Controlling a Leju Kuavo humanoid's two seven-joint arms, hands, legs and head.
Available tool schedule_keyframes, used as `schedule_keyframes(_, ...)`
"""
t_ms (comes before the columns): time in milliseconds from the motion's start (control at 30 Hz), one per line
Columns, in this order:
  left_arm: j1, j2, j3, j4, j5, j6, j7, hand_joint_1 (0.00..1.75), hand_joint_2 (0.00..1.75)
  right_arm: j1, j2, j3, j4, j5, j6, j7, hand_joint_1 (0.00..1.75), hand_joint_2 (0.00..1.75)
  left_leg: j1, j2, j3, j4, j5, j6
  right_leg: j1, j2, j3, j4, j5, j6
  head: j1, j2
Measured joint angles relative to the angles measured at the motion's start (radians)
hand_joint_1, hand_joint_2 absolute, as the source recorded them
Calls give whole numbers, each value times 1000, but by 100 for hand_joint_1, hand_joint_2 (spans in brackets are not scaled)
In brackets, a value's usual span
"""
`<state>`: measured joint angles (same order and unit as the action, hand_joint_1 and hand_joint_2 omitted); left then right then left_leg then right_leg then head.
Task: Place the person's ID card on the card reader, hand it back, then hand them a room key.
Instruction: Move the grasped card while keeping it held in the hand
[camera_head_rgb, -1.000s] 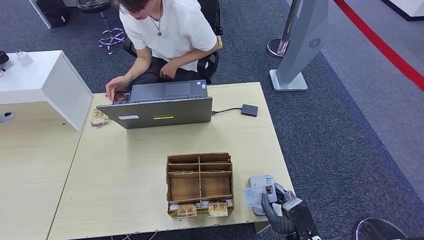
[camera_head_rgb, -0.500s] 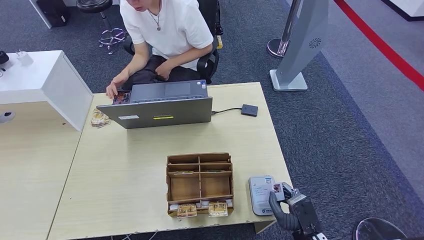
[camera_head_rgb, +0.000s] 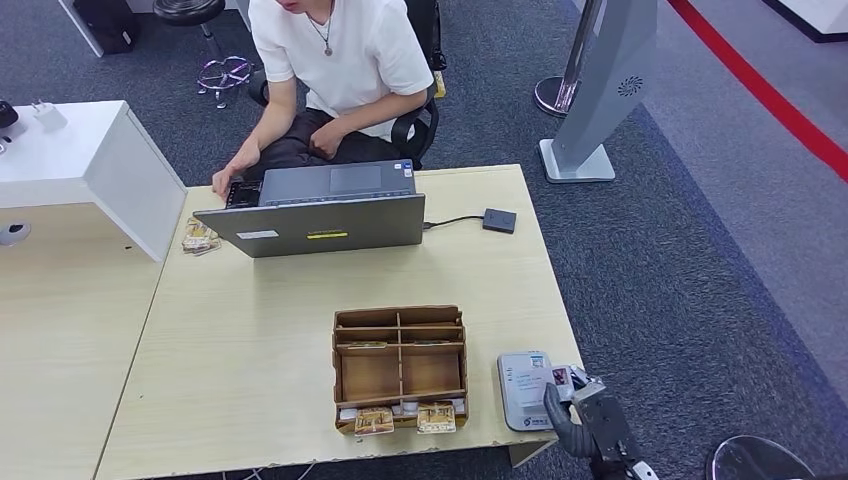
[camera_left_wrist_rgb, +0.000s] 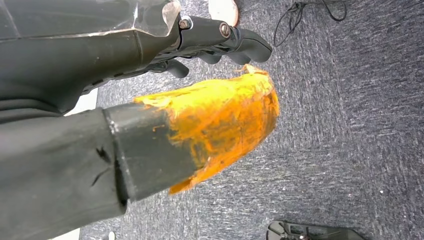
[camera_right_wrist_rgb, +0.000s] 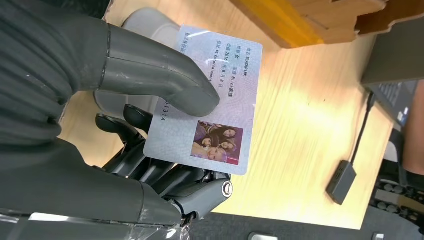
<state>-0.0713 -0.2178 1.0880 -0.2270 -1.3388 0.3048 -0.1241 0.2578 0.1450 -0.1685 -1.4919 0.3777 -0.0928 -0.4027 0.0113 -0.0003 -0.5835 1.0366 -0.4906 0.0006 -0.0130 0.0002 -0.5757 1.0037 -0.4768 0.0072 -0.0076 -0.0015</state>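
Pinching the ID card (camera_right_wrist_rgb: 207, 102) between thumb and the darker fingers beneath it, the right hand (camera_head_rgb: 575, 415) sits at the near right corner of the table (camera_head_rgb: 250, 350), with the card held just above, or perhaps touching, the white card reader (camera_head_rgb: 522, 392); which of the two I cannot tell from the head view. Judging by its look, the card is thin, light, stiff plastic with a glossy face, so it is likely slippery and apt to pivot or slide out of a grip; the thumb (camera_right_wrist_rgb: 165, 80) bears on its printed face while the end opposite the small photo projects free, which seems a sound hold, leaving that free end to lie on the reader or be offered to the person (camera_head_rgb: 340, 60) seated across the table behind the laptop (camera_head_rgb: 320, 220). The left hand (camera_left_wrist_rgb: 150, 115) hangs over the carpet holding nothing, its fingers curled in; beside the reader stands a wooden organiser (camera_head_rgb: 400, 365), with what may be room keys (camera_head_rgb: 404, 419) in its front slots.
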Motion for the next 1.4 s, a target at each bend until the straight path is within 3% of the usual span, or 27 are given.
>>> schedule_keyframes(300,0,0,0,0,-9,-1,7,0,0,-13,13,-10,20,127,-73,8,175,175,0,0,0,0,0,0,0,0,0,0,0,0,0,0)
schedule_keyframes(1400,0,0,0,0,-15,-3,10,0,0,-27,26,20,49,304,-183,68,175,175,0,0,0,0,0,0,0,0,0,0,0,0,0,0)
